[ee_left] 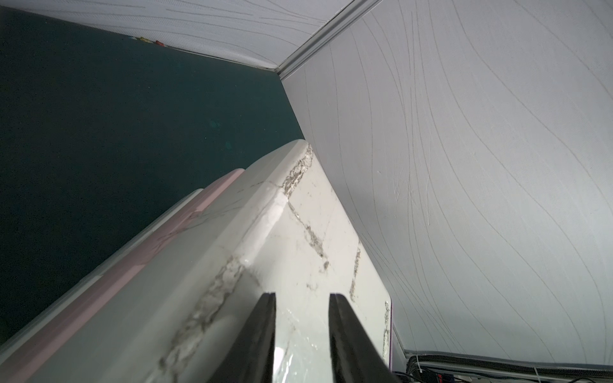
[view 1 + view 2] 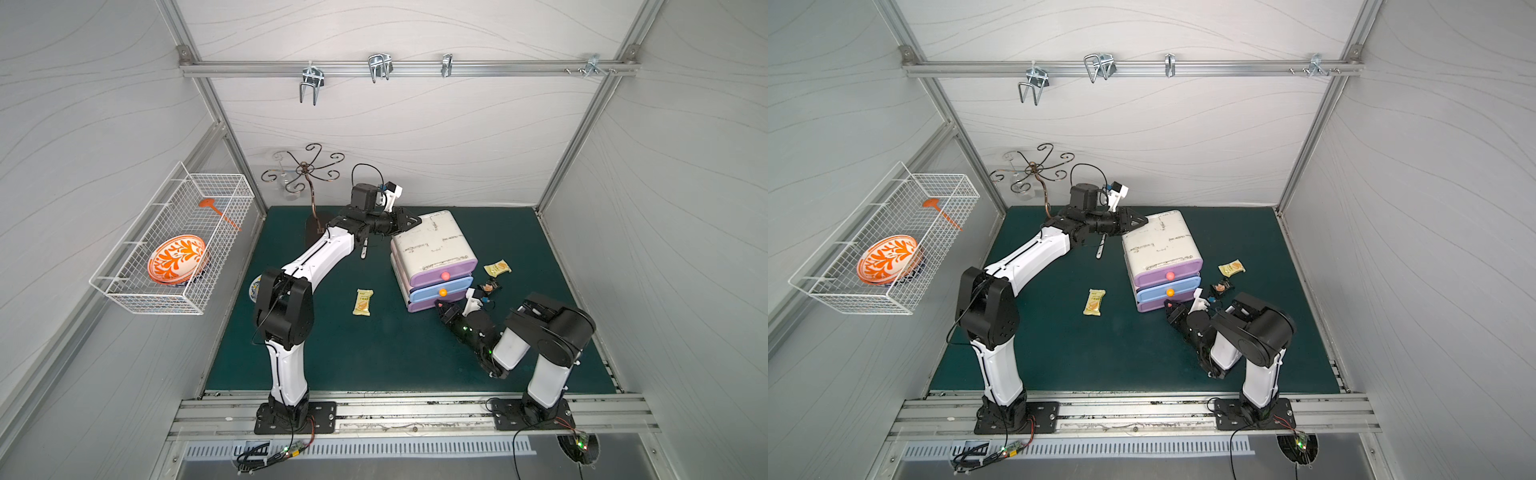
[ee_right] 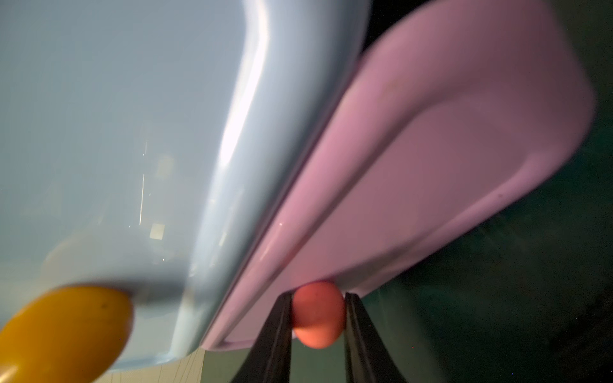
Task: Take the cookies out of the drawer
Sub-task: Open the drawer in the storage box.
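Note:
A white three-drawer unit stands mid-mat. My right gripper is shut on the red-orange knob of the bottom purple drawer, whose front sits about level with the blue drawer above. My left gripper lies on the unit's white top at its rear corner, jaws slightly apart with nothing between them. Three cookies lie on the mat: a pale yellow packet left of the unit, another yellow one and a black one to its right. The inside of the drawer is hidden.
A silver fork lies under the left forearm. A metal cup tree stands at the back left. A wire basket on the left wall holds an orange-patterned bowl. The back wall is close behind the unit.

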`<control>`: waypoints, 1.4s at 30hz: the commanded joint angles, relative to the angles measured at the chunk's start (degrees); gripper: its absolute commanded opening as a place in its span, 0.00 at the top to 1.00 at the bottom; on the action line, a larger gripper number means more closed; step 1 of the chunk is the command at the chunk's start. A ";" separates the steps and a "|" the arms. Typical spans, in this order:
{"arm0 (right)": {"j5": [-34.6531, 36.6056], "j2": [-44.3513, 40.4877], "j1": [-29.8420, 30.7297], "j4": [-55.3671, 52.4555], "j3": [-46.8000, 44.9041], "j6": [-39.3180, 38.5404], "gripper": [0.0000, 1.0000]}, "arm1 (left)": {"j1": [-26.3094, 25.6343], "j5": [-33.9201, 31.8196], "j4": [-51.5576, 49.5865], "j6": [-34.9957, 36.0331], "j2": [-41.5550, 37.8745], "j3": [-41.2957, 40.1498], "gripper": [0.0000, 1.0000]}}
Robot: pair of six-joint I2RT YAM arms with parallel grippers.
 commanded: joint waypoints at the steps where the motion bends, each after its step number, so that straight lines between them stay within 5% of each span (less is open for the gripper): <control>1: -4.75 1.60 0.76 -6.75 -0.15 1.08 0.87 | 0.17 -3.66 -11.20 0.30 5.45 -3.79 0.60; 9: -5.82 -0.65 0.21 -10.59 1.46 0.86 0.87 | 0.13 -1.19 -9.20 -4.70 2.03 0.08 0.40; 16: -6.15 -1.08 0.08 -11.47 1.61 0.81 0.87 | 0.06 -1.06 -7.86 -8.36 -4.99 1.75 0.33; 22: -6.37 -1.07 0.07 -11.65 1.47 0.86 0.87 | -2.00 -4.61 -9.84 -7.41 -19.06 -8.12 0.32; 25: -6.96 -0.92 -0.12 -11.56 1.48 0.79 0.87 | -5.72 -11.02 -13.89 -3.58 -28.25 -16.73 0.43; 28: -7.13 -0.89 -0.25 -11.48 1.37 0.98 0.87 | -10.70 -15.27 -13.67 -4.79 -35.83 -26.62 0.76; 30: -7.46 -0.73 -0.35 -11.38 1.47 0.91 0.87 | -14.00 -17.99 -10.77 -7.46 -39.79 -32.88 0.88; 35: -8.47 -0.56 -0.61 -12.00 2.60 0.70 0.87 | -20.70 -26.59 -6.06 -11.48 -45.72 -45.25 0.93; 42: -8.63 -0.20 -0.57 -12.00 2.75 0.72 0.87 | -26.60 -42.62 -1.76 -12.79 -42.79 -48.11 0.95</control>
